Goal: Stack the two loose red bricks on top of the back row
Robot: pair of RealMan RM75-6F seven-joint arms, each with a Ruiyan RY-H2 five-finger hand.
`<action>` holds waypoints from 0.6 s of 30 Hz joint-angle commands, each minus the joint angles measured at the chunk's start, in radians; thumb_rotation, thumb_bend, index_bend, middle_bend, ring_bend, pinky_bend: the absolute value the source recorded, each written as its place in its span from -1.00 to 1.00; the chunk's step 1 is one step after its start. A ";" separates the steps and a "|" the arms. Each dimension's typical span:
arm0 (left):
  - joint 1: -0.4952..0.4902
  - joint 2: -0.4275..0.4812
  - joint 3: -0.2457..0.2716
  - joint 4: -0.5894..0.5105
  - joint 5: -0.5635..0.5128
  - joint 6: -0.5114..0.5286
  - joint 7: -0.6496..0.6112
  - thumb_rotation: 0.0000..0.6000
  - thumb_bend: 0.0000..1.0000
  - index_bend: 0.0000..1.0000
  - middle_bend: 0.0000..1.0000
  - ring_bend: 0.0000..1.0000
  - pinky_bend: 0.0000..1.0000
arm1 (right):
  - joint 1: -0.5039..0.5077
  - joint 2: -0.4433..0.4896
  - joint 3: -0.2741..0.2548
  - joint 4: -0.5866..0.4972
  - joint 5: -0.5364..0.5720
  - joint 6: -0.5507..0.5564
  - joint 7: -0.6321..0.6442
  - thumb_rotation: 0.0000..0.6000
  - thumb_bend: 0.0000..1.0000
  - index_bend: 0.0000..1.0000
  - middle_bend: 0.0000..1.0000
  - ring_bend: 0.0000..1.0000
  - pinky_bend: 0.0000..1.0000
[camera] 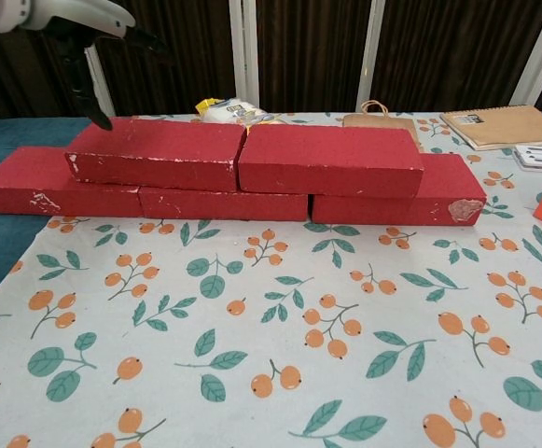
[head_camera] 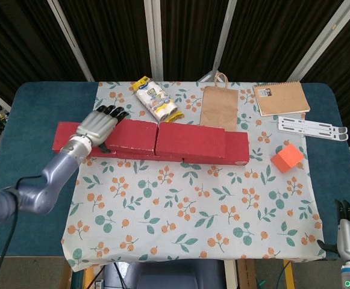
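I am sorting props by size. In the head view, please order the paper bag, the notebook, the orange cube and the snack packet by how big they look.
1. Paper bag
2. Notebook
3. Snack packet, only slightly smaller than the notebook
4. Orange cube

snack packet (head_camera: 156, 100): blue and yellow label with printing, too small to read.
notebook (head_camera: 281, 98): small dark label at the top left of the brown cover, lettering not legible.
paper bag (head_camera: 218, 106): plain brown, no print seen.
red bricks (camera: 327, 160): no markings.
Readable text: none in either view.
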 commanded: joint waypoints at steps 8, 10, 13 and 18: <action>0.710 0.195 0.230 -0.337 0.603 0.833 -0.190 1.00 -0.94 -0.92 -1.00 -1.00 -0.80 | -0.001 0.017 -0.023 0.019 -0.110 -0.029 0.083 1.00 -0.63 -1.00 -1.00 -1.00 -1.00; 0.800 0.138 0.235 -0.261 0.680 0.920 -0.247 1.00 -0.91 -0.90 -1.00 -1.00 -0.80 | -0.001 0.016 -0.028 0.033 -0.157 -0.026 0.107 1.00 -0.63 -1.00 -1.00 -1.00 -1.00; 0.897 0.061 0.236 -0.162 0.747 0.995 -0.279 1.00 -0.91 -0.85 -1.00 -1.00 -0.80 | -0.006 0.008 -0.034 0.061 -0.226 -0.004 0.140 1.00 -0.63 -1.00 -1.00 -1.00 -1.00; 0.986 -0.025 0.218 -0.060 0.803 1.046 -0.278 1.00 -0.91 -0.82 -1.00 -1.00 -0.80 | -0.018 -0.002 -0.045 0.108 -0.320 0.033 0.186 1.00 -0.63 -1.00 -1.00 -1.00 -1.00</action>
